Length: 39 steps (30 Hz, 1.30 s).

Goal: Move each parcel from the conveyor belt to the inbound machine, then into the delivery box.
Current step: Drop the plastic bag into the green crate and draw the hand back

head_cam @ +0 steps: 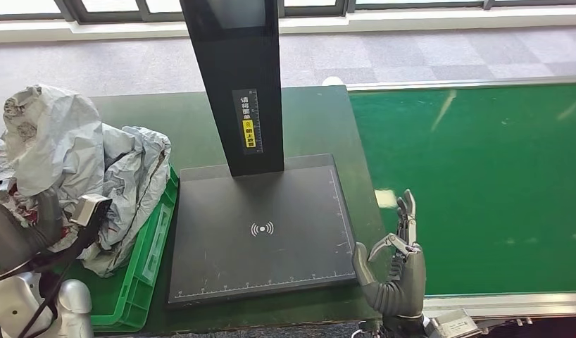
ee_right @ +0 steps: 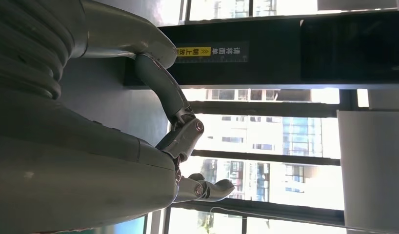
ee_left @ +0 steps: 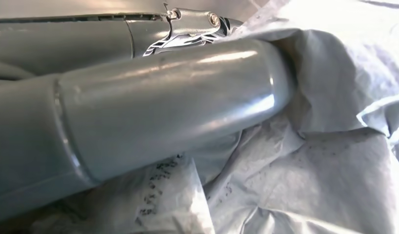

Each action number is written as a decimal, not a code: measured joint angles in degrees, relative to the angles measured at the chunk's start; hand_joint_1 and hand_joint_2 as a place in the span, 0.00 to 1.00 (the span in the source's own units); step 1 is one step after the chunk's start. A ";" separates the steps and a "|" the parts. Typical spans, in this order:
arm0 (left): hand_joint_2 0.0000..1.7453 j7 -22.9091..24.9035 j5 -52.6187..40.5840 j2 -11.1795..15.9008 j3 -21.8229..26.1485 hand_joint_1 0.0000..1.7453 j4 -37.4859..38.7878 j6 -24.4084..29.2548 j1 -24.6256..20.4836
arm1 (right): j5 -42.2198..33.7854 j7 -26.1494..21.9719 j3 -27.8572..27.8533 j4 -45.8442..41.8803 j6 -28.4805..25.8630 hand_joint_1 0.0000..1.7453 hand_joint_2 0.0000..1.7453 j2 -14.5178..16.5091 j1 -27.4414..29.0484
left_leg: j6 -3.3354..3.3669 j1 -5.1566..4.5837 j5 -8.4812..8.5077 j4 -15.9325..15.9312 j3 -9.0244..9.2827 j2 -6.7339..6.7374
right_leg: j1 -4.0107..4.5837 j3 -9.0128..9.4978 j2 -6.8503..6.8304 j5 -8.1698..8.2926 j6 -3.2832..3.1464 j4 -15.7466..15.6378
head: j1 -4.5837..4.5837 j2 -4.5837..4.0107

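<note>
Head view: grey parcels (head_cam: 74, 162) heaped in green box (head_cam: 148, 282), left robot hand (ee_left: 139, 122) among them, grip unclear; right robot hand (head_cam: 398, 260) spread, empty.

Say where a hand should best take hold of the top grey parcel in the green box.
Probably the crumpled upper fold of the grey parcel, from above with the left hand: it's soft, heaped highest in the green box, and folds stick up to pinch.

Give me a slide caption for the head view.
Right hand open beside empty scanner platform; grey parcels heaped in green crate.
</note>
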 joint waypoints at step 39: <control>0.00 -23.91 85.74 3.26 -6.65 0.00 27.15 -45.22 -8.06 | -0.81 0.02 0.00 0.36 1.42 0.00 1.00 -0.02 -0.03 | 0.09 -0.11 0.06 -0.05 0.45 -0.60 | -0.25 0.76 -0.57 -0.19 0.13 -0.01 | -0.02 0.00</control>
